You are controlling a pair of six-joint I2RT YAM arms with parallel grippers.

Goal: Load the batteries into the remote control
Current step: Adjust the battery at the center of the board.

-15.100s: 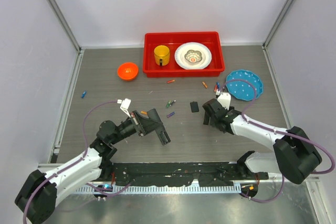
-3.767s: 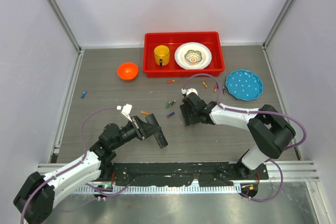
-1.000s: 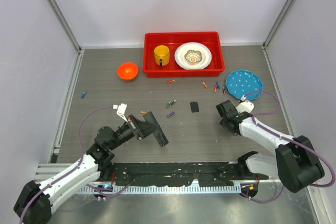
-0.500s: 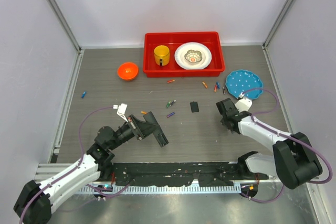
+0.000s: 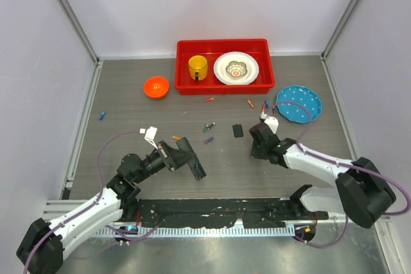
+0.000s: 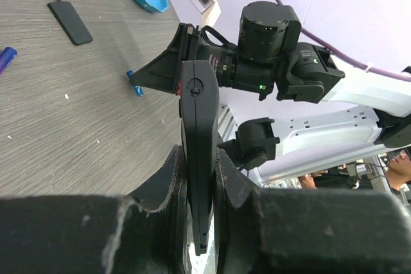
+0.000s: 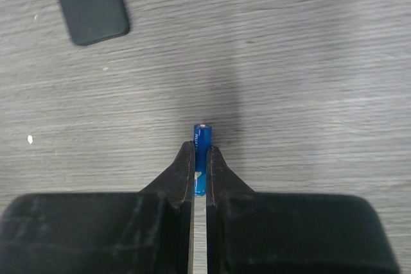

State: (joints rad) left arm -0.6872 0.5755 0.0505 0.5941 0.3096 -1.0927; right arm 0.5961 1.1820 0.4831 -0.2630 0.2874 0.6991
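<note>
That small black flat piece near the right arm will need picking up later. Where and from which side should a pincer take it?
Take the small black flat piece across its two long edges, near the middle, coming straight down from above. It lies flat on the table and is thin and rectangular, so its narrow width is probably the only span that fits between the fingers.

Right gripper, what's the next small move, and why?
Probably let go of the blue battery and grip it again. The right gripper is shut on it, and the left gripper holds the remote with its broad face up, lying across the fingers.
</note>
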